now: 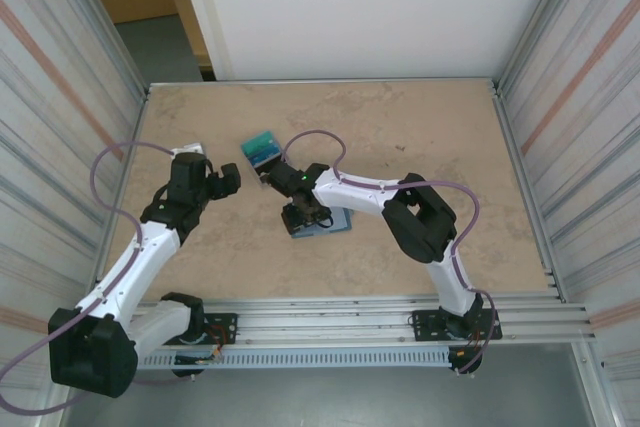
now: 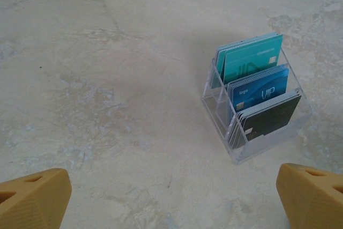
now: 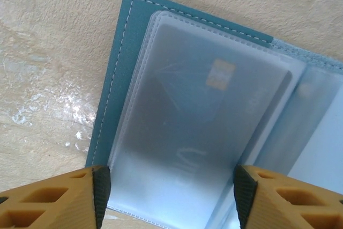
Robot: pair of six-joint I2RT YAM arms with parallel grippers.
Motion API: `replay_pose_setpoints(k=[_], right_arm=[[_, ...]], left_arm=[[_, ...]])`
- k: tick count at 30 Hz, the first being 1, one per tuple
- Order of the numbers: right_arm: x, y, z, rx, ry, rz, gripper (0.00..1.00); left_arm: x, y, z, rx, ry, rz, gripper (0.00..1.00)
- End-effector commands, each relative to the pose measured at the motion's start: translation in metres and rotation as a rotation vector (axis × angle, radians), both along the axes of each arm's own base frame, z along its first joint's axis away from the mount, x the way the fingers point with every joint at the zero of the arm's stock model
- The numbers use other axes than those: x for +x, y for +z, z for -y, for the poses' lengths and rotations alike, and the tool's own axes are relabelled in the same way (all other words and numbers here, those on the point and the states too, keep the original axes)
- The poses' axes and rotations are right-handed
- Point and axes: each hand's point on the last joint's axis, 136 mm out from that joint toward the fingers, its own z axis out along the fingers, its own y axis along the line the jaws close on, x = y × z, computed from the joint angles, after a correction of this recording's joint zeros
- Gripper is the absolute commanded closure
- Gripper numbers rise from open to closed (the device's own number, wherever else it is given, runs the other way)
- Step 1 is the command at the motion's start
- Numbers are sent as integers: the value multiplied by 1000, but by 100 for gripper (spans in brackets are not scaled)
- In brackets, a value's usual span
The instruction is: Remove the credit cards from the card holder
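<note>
Teal card holder (image 3: 115,95), open flat; right gripper (image 3: 169,186) above

A frosted sleeve (image 3: 161,33) blurs the card (image 3: 206,122) inside the wallet (image 3: 118,79), whose right half runs out of view.

Bench (image 1: 400,137): beige, mottled stone-look top. Slate-blue card holder (image 3: 115,79) lies open beneath right end effector (image 3: 169,197). Clear rack (image 2: 252,148) of credit cards (image 2: 252,63) stands ahead of left end effector (image 2: 171,186).
</note>
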Motion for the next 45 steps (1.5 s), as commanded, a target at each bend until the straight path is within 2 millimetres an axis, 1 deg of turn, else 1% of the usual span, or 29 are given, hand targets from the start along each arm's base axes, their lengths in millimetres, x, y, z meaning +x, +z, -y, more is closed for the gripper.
replay_pose_setpoints(k=[1,5,8,14,18,20,22,26,29,34,39,45], right_arm=[[-8,2,-6,5,15,-14,32],[-7,0,-4,-11,9,-8,32],[-8,-6,-1,-29,6,-18,33],[-12,-14,4,-45,6,-35,44],[-14,-10,3,-24,5,-37,51],[-14,-8,3,-20,2,-36,57],[-14,-4,2,-8,0,-32,61],[-17,4,3,14,-5,-27,66],[-19,11,8,23,-11,-17,71],[-17,20,20,10,-25,13,71],[-9,23,31,-32,-46,49,65],[-2,27,43,-83,-69,88,64]], left_arm=[[1,3,0,-31,10,20,1],[-1,2,-1,-26,15,13,1],[-1,4,-1,-30,14,19,1],[-1,6,1,-42,6,25,1],[-2,8,2,-44,0,29,1],[-2,9,3,-46,-3,30,1],[-4,10,3,-48,-6,32,1],[-7,13,4,-53,-15,38,1],[-10,19,6,-63,-28,49,1],[-14,25,11,-86,-58,68,1],[-17,27,12,-81,-60,78,2],[-17,29,14,-82,-68,81,1]])
